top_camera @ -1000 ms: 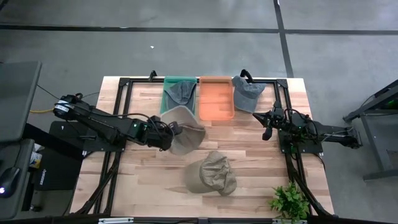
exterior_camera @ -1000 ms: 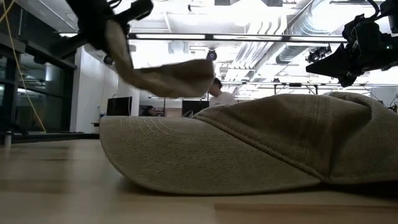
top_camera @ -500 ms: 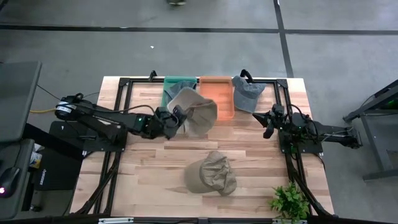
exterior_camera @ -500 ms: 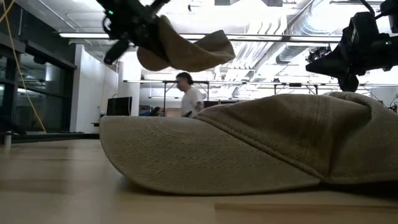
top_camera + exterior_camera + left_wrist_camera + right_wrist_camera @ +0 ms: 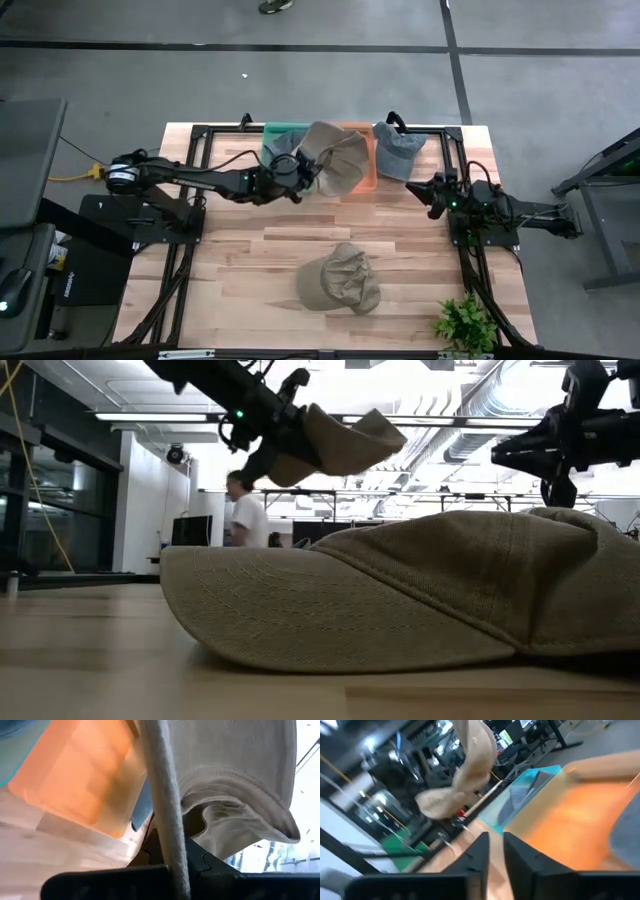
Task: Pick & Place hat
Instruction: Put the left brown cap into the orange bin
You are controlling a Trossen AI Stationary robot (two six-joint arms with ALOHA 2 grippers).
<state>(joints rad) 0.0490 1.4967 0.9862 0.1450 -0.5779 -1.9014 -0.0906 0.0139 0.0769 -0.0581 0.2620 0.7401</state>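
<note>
A grey concrete floor [image 5: 300, 80] crossed by dark lines surrounds the wooden counter [image 5: 240, 270]. Bright ceiling lights [image 5: 450, 380], exposed ducts [image 5: 480, 430] and a walking person [image 5: 245, 515] are seen beyond.

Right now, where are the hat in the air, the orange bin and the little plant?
held hat [image 5: 335, 160], high view, on its crown above the bins
orange bin [image 5: 362, 182], high view, on its near right corner
plant [image 5: 465, 322], high view, on its leaves at the table's near right corner
</note>
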